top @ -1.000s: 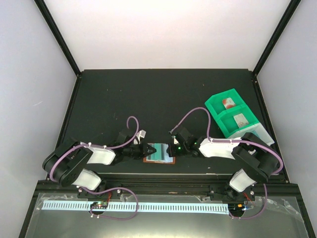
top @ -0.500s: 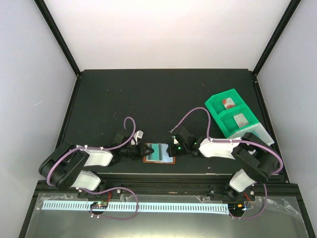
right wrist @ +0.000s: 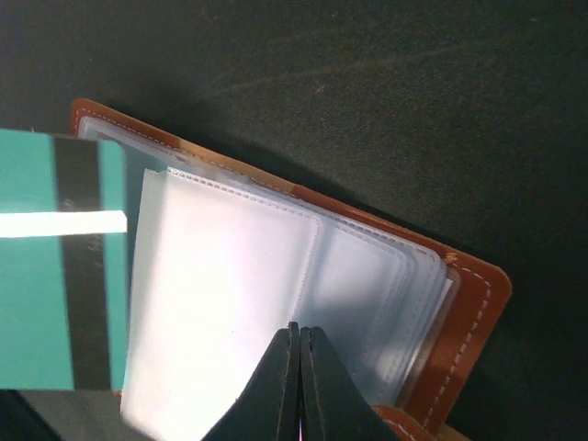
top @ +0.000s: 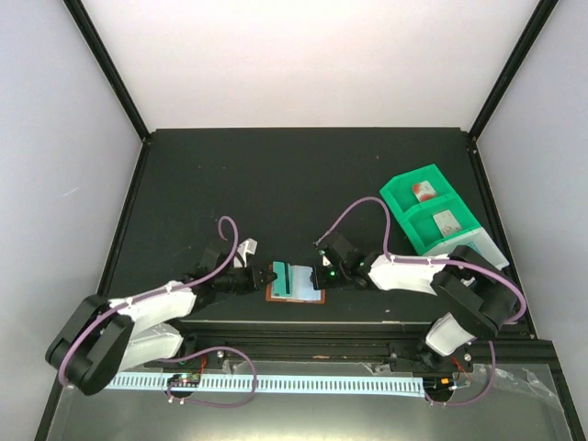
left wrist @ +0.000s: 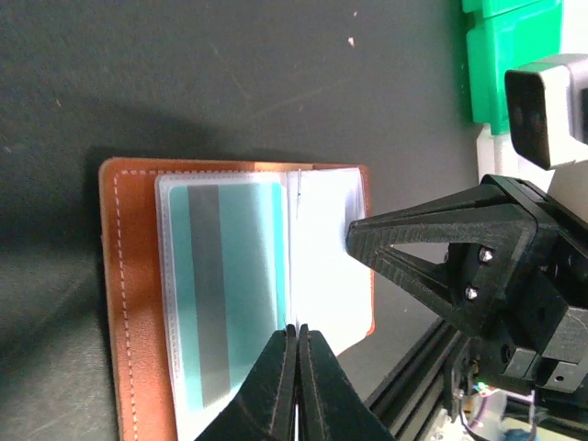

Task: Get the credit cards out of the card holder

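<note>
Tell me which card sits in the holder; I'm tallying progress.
The teal striped card, in the brown holder; the white card and grey card lie in the green tray.

The top camera is looking steeply down from behind at the whole table [top: 303,175]. Both wrist cameras are peering closely, from opposite sides, at the card holder [top: 296,281], lower centre.

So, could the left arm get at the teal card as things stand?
Yes: the left gripper already holds a teal card, edge-on, between its fingers; the right gripper presses on the other sleeves.
</note>
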Controlling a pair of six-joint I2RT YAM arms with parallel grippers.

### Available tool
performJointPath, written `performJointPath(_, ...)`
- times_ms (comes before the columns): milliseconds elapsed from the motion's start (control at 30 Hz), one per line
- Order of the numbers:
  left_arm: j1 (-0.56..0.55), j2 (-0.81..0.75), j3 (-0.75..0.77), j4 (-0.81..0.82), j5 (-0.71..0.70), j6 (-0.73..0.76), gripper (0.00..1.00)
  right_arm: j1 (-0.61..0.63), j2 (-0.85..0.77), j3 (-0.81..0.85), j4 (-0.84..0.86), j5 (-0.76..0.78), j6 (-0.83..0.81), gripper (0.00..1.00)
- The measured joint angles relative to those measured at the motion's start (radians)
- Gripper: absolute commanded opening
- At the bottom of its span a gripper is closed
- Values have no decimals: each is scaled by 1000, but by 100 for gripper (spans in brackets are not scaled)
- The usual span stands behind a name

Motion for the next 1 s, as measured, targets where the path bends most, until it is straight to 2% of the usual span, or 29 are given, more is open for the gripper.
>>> performJointPath(267,-3,-279,54,-192,-162,155,1,-25,-128,58,-171,22,-10,14)
performJointPath(500,-78,-505,72,-222,-334,363,2,-59,-234,245,-313,8,39,17)
performJointPath(700,-171,-547,74,-218,-454,534,2,-63,-297,343,-423,5,160,22)
performJointPath(867,-311,-530,76,-178,-586,704,2,-72,-347,357,-455,-43,280,30)
performJointPath(1000,-420,-481,82,-116,-695,836,2,-72,-359,357,-451,-110,376,31)
